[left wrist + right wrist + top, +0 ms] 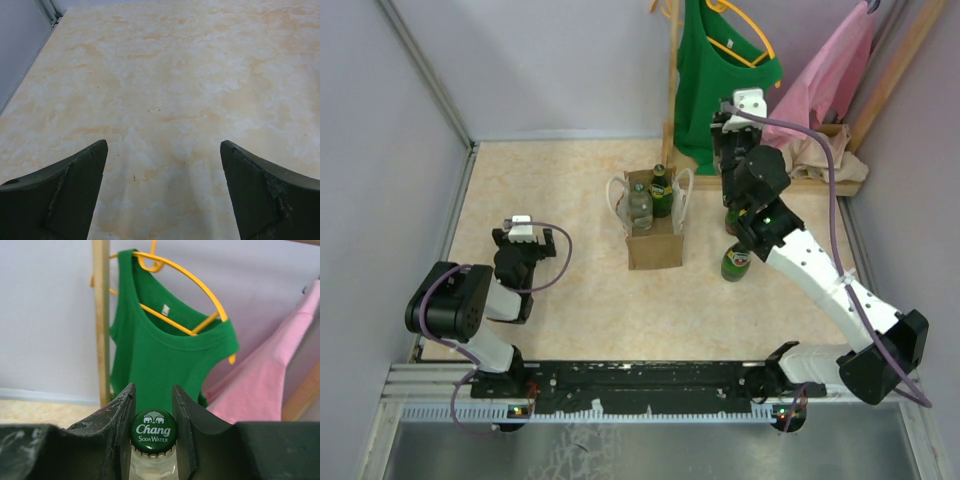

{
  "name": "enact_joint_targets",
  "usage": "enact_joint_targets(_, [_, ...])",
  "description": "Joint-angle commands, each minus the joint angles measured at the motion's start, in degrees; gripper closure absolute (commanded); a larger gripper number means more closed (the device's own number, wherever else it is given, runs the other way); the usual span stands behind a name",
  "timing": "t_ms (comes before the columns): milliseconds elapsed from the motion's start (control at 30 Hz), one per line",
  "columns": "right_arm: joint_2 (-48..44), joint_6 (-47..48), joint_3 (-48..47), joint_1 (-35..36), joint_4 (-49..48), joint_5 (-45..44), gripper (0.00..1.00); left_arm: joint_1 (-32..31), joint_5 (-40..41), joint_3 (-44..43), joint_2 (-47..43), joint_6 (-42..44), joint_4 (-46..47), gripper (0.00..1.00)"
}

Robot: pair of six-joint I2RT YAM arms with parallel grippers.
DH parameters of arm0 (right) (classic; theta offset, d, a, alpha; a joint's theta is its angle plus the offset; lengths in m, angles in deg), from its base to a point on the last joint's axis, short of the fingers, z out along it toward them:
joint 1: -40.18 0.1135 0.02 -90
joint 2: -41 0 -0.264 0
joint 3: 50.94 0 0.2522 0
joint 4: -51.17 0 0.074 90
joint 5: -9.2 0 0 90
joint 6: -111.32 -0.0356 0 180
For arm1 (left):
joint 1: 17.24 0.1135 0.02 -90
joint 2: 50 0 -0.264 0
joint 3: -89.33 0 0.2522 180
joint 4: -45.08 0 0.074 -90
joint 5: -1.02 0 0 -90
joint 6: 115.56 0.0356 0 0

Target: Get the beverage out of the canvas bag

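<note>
L gripper: jaws spread wide, nothing btwn them. Its dark, matte, wedge-shaped fingers hang over the table, a smooth beige top w/ marbled orange veining.

Centre: canvas bag, boxy tan fabric, upright, mouth open, white looped handles drooping off either side. Inside it, side by side, are a clear glass bottle and a green glass bottle, necks up.

R of the bag and apart from it, R gripper is clamped on the neck of a third bottle, at its crimped green cap printed "Chang Soda Water". The glass below looks pale. In the top view this bottle is mostly hidden under the arm, but its base is clear of the table. Nearer the arm bases, a fourth bottle, green w/ a label, stands on the table beside the R arm.

Behind: green sleeveless shirt, soft knit, on a thin yellow hanger by a wooden post. Pink garment far R.
</note>
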Motion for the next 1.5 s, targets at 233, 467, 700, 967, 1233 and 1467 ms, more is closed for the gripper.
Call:
enact_joint_targets(233, [0.3, -11.5, 4.6, -7.0, -3.7, 4.7, 1.0, 0.3, -0.6, -0.8, 0.0, -0.5, 0.8, 0.0])
enact_joint_targets(467, [3.9, -14.9, 5.8, -7.0, -3.5, 9.0, 1.0, 0.3, -0.6, -0.8, 0.0, -0.5, 0.8, 0.0])
enact_joint_targets(700, [7.8, -15.8, 6.3, -7.0, -3.1, 9.4, 1.0, 0.3, -0.6, -0.8, 0.0, -0.5, 0.8, 0.0])
enact_joint_targets(967, [12.6, -17.9, 9.9, -7.3, -6.8, 8.3, 1.0, 0.3, -0.6, -0.8, 0.0, -0.5, 0.8, 0.0])
enact_joint_targets(1233, [17.3, -20.4, 13.9, -8.2, -14.4, 7.1, 1.0, 0.3, -0.6, -0.7, 0.0, -0.5, 0.8, 0.0])
enact_joint_targets(1467, [19.6, -20.8, 16.7, -8.6, -21.5, 6.6, 1.0, 0.3, -0.6, -0.8, 0.0, -0.5, 0.7, 0.0])
